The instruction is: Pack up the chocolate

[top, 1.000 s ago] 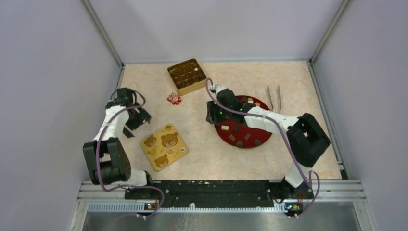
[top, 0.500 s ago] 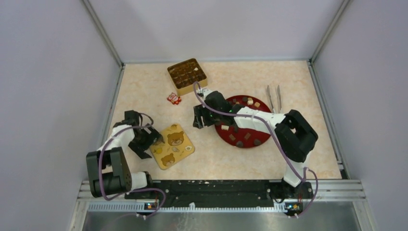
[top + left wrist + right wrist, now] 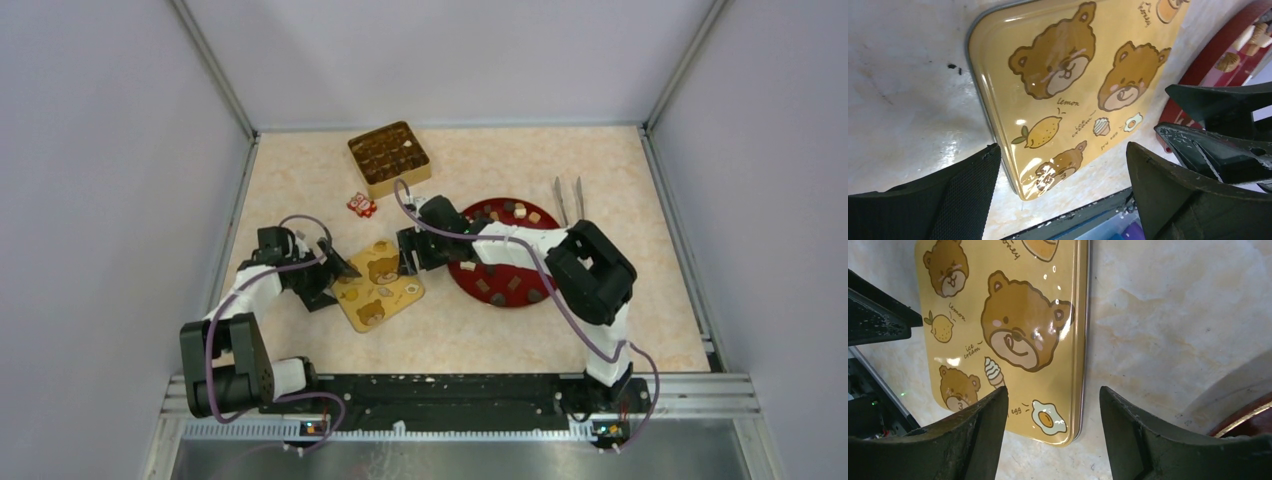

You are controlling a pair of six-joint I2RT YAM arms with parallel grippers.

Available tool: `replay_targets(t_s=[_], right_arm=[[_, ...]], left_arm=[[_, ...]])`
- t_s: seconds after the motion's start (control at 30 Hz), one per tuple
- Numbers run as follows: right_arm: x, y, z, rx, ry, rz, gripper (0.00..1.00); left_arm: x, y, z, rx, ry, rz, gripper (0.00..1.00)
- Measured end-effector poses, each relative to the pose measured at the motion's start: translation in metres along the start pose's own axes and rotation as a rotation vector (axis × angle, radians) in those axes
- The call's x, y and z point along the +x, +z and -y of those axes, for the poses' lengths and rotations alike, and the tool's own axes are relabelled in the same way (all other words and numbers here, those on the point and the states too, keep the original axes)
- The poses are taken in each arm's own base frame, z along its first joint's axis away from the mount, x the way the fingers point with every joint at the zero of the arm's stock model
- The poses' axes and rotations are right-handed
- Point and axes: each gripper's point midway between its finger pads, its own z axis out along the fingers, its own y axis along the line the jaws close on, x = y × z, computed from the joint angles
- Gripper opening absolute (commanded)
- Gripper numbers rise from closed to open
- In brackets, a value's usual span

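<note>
Plainly both stand wide and empty: the left gripper [image 3: 335,283] at the near-left edge of the bear lid [image 3: 380,285], the right gripper [image 3: 403,257] at its far-right edge. Only the wrist views show the lid's rim between each pair of fingers; whether they touch it I cannot tell. From overhead, the chocolate [image 3: 515,283] lies on the red plate [image 3: 545,280] and in the box [image 3: 388,157].

table [image 3: 600,335]: lid [image 3: 378,284], plate [image 3: 506,304], box [image 3: 402,182], tweezers [image 3: 570,200]

Lid [image 3: 378,285] between left tool [image 3: 333,273] and right tool [image 3: 407,253]; plate [image 3: 547,287] right; box [image 3: 396,186] behind.
</note>
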Motion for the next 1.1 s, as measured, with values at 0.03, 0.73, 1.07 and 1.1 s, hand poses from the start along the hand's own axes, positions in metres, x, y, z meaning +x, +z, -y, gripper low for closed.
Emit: replay_targets(t_s=[0.03, 0.73, 1.07, 1.1], right_arm=[[0.002, 0.001, 0.001, 0.0, 0.006, -0.005, 0.66], [-0.001, 0.01, 0.011, -0.044, 0.099, -0.017, 0.66], [0.001, 0.016, 0.006, -0.086, 0.113, -0.021, 0.65], [0.0, 0.017, 0.005, -0.09, 0.113, -0.019, 0.65]], left_arm=[[0.0, 0.0, -0.001, -0.008, 0.005, 0.002, 0.99], [0.039, 0.008, -0.004, 0.07, -0.128, -0.053, 0.99], [0.036, 0.005, 0.008, 0.145, -0.089, -0.023, 0.99], [0.033, 0.003, 0.01, 0.151, -0.073, -0.005, 0.99]])
